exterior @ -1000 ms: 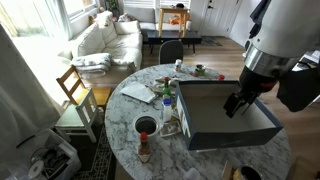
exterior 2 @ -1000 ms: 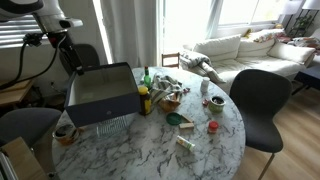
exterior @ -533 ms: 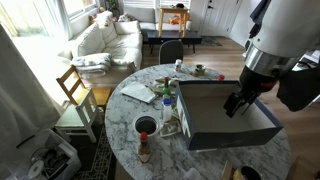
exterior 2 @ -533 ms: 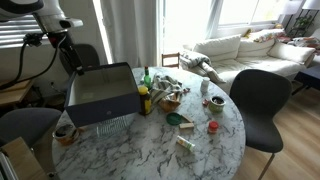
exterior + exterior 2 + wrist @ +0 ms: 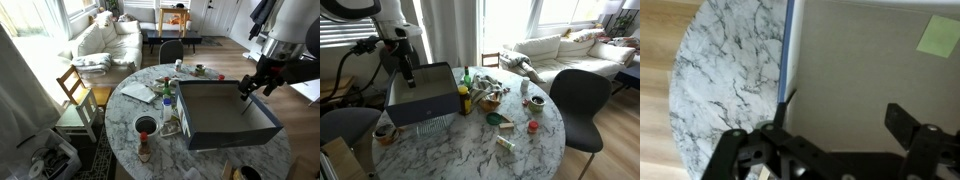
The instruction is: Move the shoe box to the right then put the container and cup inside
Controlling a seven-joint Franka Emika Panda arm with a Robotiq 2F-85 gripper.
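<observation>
Gripper (image 5: pixel 845 118) is open: its fingers (image 5: pixel 904 120) are spread wide with nothing between them. It hangs over the open shoe box (image 5: pixel 225 115), near the box's wall at 1 o'clock in an exterior view. The shoe box sits on the 3 o'clock side of the round marble table (image 5: pixel 130 105). A green sticky note (image 5: pixel 938 35) lies inside. A cup (image 5: pixel 146 126) stands at the box's 9 o'clock, apart from it.

Under the jaws, open room is being offered by the shoe box (image 5: pixel 860 70) floor. Its blue wall (image 5: pixel 790 50) is being met just beside one finger; mostly bare marble is being seen beyond it.
</observation>
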